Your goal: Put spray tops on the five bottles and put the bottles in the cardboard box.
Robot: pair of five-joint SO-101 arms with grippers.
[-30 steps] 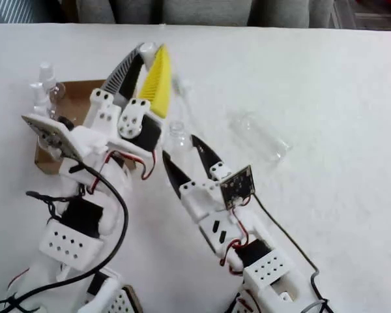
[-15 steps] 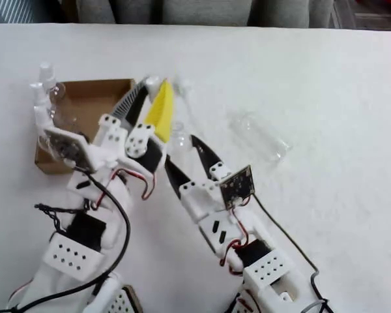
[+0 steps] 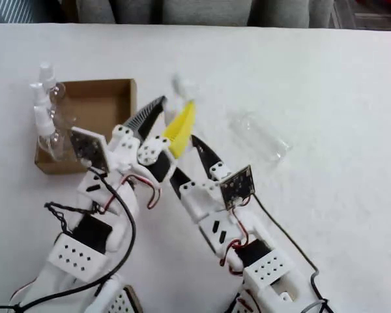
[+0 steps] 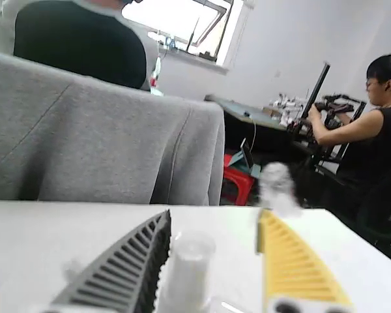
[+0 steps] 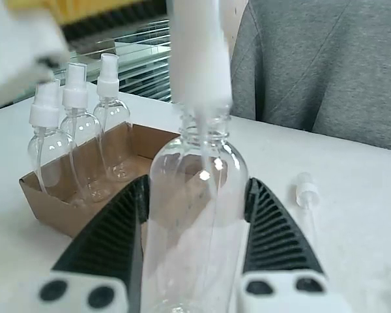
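The right gripper (image 5: 195, 186) stood closed on a clear bottle (image 5: 190, 222), its two black fingers pressed against opposite sides of the body and holding it upright on the white table (image 3: 326, 78). A spray top (image 5: 195, 59) sat directly over the bottle's open neck, its dip tube running down inside along the bottle's vertical axis, so top and bottle shared one upright line.

The left gripper (image 3: 174, 104) straddled that top from the side of the cardboard box (image 3: 98, 98). Its grey and yellow fingers were spread wider than the cap. In the left wrist view the grey finger lay against the cap and the yellow one stood apart from it, so the top appeared to rest on the neck rather than in a grip. The left arm was the nearer one for seating the top; any press or twist would have to follow the bottle's upright axis while the right fingers braced it.

Three capped bottles (image 5: 78, 130) stood upright at one end of the box, the end away from the held bottle. A bare bottle (image 3: 260, 138) lay on its side well apart on the right arm's side, and a loose spray top (image 5: 306, 192) lay on the table beyond the grippers.
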